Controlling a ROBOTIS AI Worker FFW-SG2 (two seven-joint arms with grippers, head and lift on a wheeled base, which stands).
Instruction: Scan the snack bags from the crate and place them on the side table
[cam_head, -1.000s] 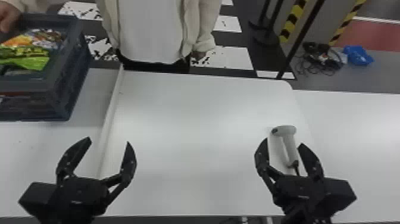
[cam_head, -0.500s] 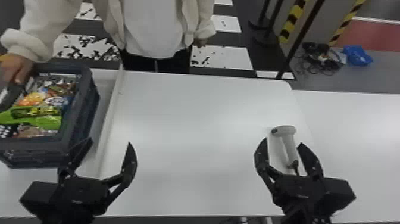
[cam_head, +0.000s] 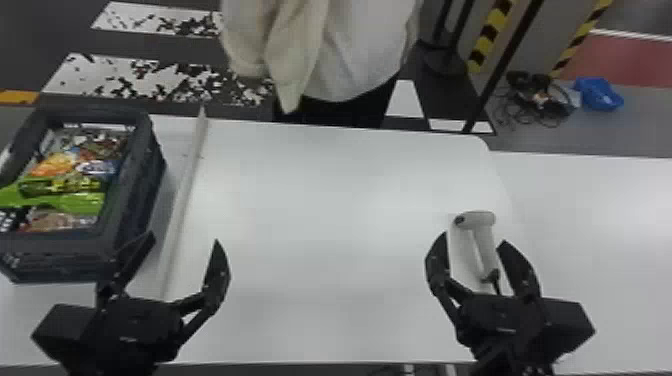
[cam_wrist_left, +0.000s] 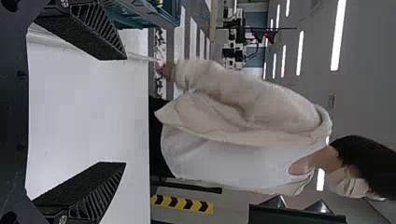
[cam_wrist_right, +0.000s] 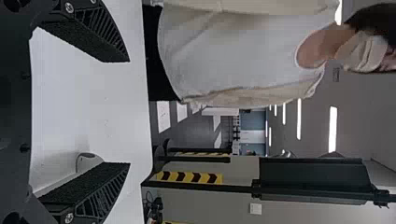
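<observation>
The left gripper (cam_head: 184, 239) hangs at near left, fingers spread wide, holding nothing; the right gripper (cam_head: 474, 238) hangs at near right, equally wide and empty – past its fingertips the scanner (cam_head: 477, 220) lies on the white table (cam_head: 325, 225); at left sits the dark crate (cam_head: 135, 200), snack bags (cam_head: 75, 197) inside; at far right – on the floor – are tangled cables (cam_head: 542, 102).

Black left gripper (cam_head: 184, 237) and right gripper (cam_head: 473, 237), boxy black housings (cam_head: 67, 327), tapering fingers (cam_wrist_right: 100, 23) with slanted ribs (cam_wrist_left: 99, 199), rough dark inner pads (cam_wrist_left: 81, 37), round silvery screws (cam_wrist_right: 69, 7)
</observation>
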